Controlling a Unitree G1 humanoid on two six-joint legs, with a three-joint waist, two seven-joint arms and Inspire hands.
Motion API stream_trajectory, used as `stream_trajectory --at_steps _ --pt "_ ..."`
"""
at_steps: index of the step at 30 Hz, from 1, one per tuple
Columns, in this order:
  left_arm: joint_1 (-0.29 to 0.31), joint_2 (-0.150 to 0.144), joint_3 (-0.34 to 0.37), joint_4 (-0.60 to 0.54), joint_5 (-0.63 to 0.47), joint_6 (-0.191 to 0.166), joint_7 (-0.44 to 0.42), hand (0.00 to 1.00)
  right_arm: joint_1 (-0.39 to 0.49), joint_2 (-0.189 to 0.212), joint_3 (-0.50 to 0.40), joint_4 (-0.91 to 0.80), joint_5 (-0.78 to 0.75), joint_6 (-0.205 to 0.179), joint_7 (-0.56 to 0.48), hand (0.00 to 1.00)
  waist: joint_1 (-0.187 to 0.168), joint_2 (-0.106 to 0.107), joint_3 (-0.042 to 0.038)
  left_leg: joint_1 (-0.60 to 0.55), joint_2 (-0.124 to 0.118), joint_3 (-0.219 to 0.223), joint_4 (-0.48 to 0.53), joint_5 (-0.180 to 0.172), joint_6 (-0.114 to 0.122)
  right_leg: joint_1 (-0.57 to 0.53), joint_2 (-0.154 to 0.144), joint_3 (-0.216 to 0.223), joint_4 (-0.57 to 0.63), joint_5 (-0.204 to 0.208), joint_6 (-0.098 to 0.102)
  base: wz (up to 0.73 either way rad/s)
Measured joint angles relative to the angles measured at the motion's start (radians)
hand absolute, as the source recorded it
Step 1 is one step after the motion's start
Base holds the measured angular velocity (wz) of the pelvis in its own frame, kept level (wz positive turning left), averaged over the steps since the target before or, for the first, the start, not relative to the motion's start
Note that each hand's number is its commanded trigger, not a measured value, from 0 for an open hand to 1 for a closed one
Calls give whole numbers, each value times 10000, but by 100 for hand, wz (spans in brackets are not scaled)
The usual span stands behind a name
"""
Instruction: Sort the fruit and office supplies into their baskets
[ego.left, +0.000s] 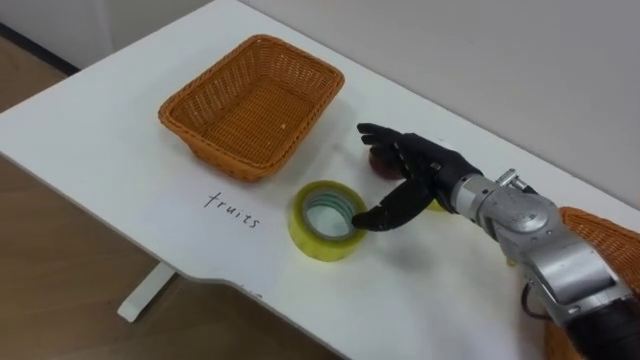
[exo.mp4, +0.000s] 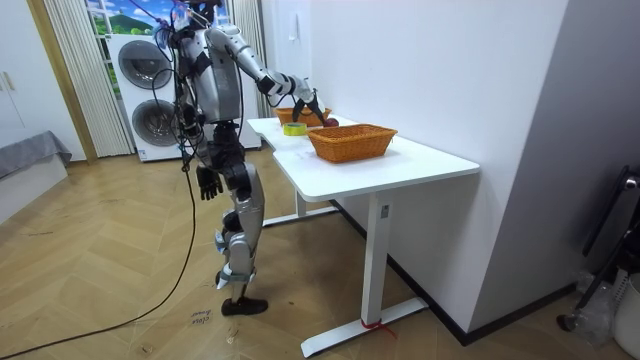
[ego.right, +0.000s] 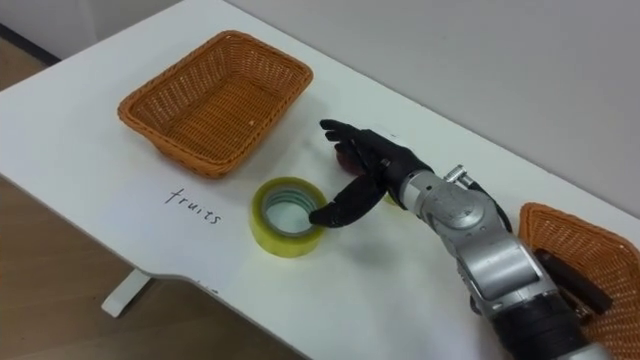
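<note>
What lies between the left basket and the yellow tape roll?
Nothing: bare table separates the left basket and the tape roll, clearest in the left eye view. The written label sits aside.

Bright, even light covers the white table (ego.left: 420, 290). Soft, faint shadows lie close beside the basket (ego.left: 252, 105) and under the yellow tape roll (ego.left: 327, 220).

White desk (exo.mp4: 420, 165) on herringbone wood floor (exo.mp4: 120, 260), white wall (exo.mp4: 430, 60), stacked washers (exo.mp4: 152, 112), pale curtains (exo.mp4: 70, 70).

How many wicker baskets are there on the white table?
2. One wicker basket stands at the table's left; the other basket at the right, partly behind the arm.
</note>
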Motion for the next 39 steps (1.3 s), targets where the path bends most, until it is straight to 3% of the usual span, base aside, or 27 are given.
stream_trajectory --at_steps 8,13,22,39 --pt "38 0 -7 3 -1 45 0 0 -2 31 0 0 6 4 -18 0 27 16 12 -77 -5 -38 76 -1 -4 -21 1 0 2 0 0 1" --pt "37 1 -6 1 -1 35 0 0 -179 336 11 409 111 4 -219 0 51 17 12 -71 -6 -38 77 2 -4 -20 -1 -26 7 0 0 0" --pt "115 15 -6 -21 -2 40 -107 0 -440 521 374 740 207 4 -416 0 79 20 15 -53 -5 -46 61 1 -4 -19 1 -36 3 0 0 0" --pt "232 35 -27 54 145 24 -340 0 -625 700 882 1319 325 -2 -520 0 411 -3 27 -217 -6 -65 91 2 -4 -152 -24 -274 6 1 -2 0"
